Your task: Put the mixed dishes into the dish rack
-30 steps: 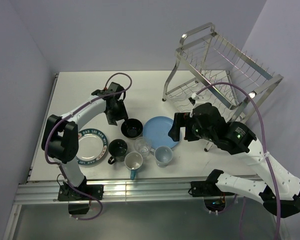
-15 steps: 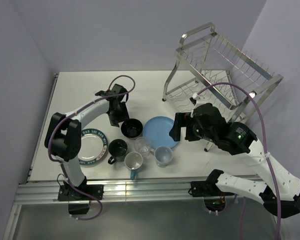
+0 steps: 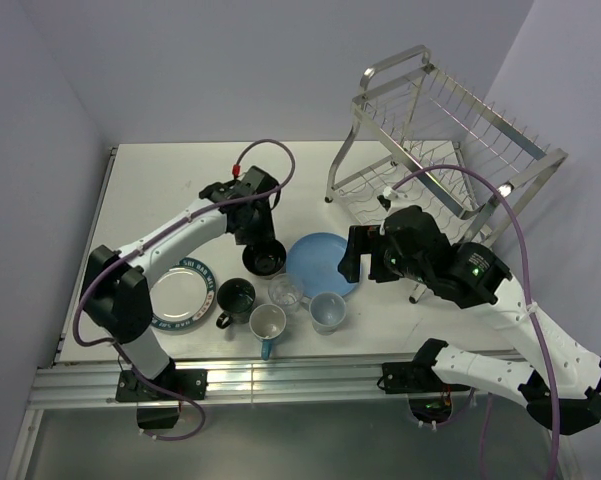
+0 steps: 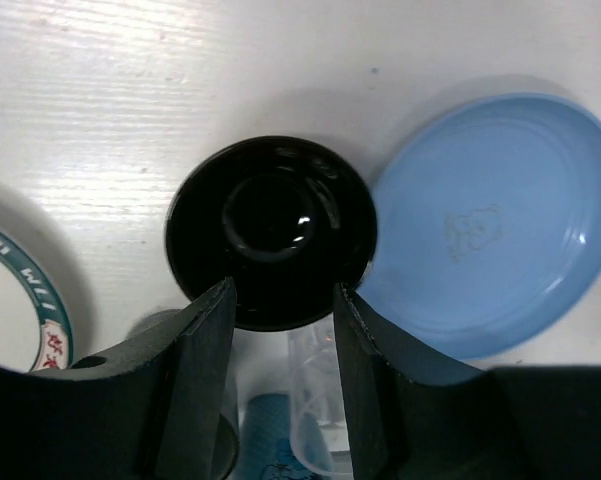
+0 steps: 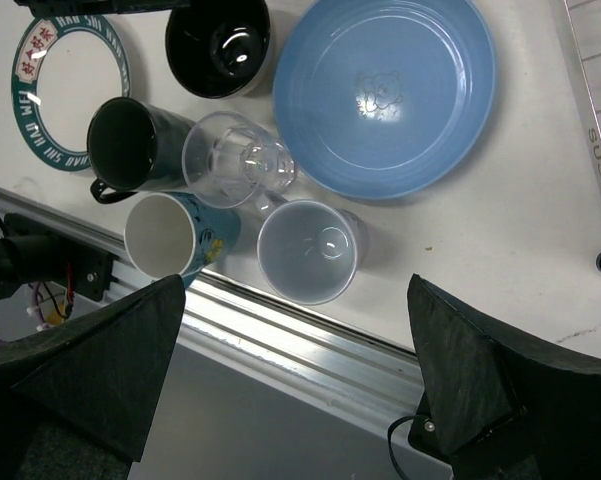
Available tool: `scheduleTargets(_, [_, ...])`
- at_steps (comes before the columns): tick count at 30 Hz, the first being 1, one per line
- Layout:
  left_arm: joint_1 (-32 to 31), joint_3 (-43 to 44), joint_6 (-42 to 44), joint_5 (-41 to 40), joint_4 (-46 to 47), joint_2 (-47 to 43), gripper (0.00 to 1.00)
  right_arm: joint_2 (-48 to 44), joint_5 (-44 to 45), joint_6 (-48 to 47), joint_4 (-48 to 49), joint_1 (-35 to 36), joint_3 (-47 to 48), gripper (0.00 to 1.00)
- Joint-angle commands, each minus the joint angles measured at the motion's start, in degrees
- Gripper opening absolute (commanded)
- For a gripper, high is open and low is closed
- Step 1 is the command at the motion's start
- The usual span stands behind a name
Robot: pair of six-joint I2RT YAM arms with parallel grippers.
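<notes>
Bowl check: black bowl [image 4: 270,225] sits upright on the table [image 3: 160,180], right against the left edge of the light-blue plate [image 4: 490,230]. Left gripper [image 4: 283,300] hangs over the bowl with its fingers apart. Right gripper [image 5: 296,282] is spread wide and holds nothing, above the light-blue cup [image 5: 308,250]. Clear glass [image 5: 238,158], dark mug [image 5: 130,145], white-and-blue mug [image 5: 170,235] and lettered plate [image 5: 40,60] are clustered nearby. Dish rack [image 3: 440,130] stands far right.

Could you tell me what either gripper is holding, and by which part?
Nothing is held: left gripper hovers open over the glossy black bowl; right gripper open, empty.
</notes>
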Motion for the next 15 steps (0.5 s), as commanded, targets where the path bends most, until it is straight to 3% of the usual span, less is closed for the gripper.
scheduleTargets(1, [-1.04,3.28,-1.73,0.93,-0.58,1.59,0.5,-0.47,1.0,0.98,-0.17,0.41,0.12,1.0])
scheduleTargets(6, [-2.18,4.94,-2.53,4.89,0.65,6.07,0.49,-1.97,1.61,1.77,-1.13,0.41,1.35,1.0])
scheduleTargets(15, [-4.64,10.66,-0.6,5.07,-0.14,12.67,0.49,-4.6,2.67,3.7,-2.8,0.5,1.0,1.0])
